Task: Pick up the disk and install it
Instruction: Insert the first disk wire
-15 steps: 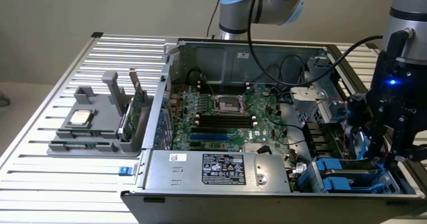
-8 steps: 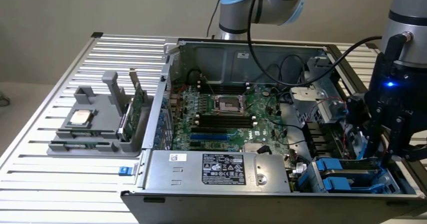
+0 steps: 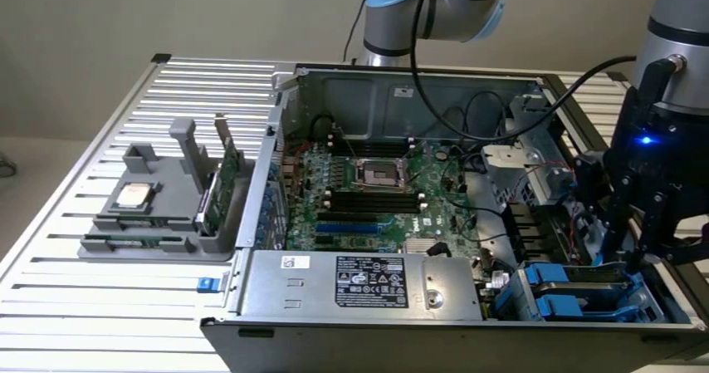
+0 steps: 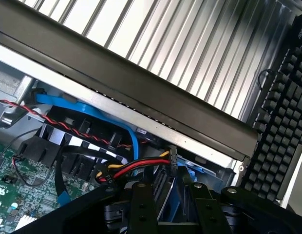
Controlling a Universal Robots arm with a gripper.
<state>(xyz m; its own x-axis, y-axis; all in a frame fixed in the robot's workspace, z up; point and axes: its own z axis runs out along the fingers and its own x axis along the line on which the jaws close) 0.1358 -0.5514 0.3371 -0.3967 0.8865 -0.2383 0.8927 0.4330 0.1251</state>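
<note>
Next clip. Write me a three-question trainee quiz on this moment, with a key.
1. True or false: the gripper is inside the open case, at its end on the exterior view's right.
2. Short answer: what does the chip lie on?
3. Pick one: in the wrist view, what is between the fingers? A) nothing B) the disk in its blue bracket C) the chip

Key
1. True.
2. The grey tray, on the table outside the case.
3. B.
</note>
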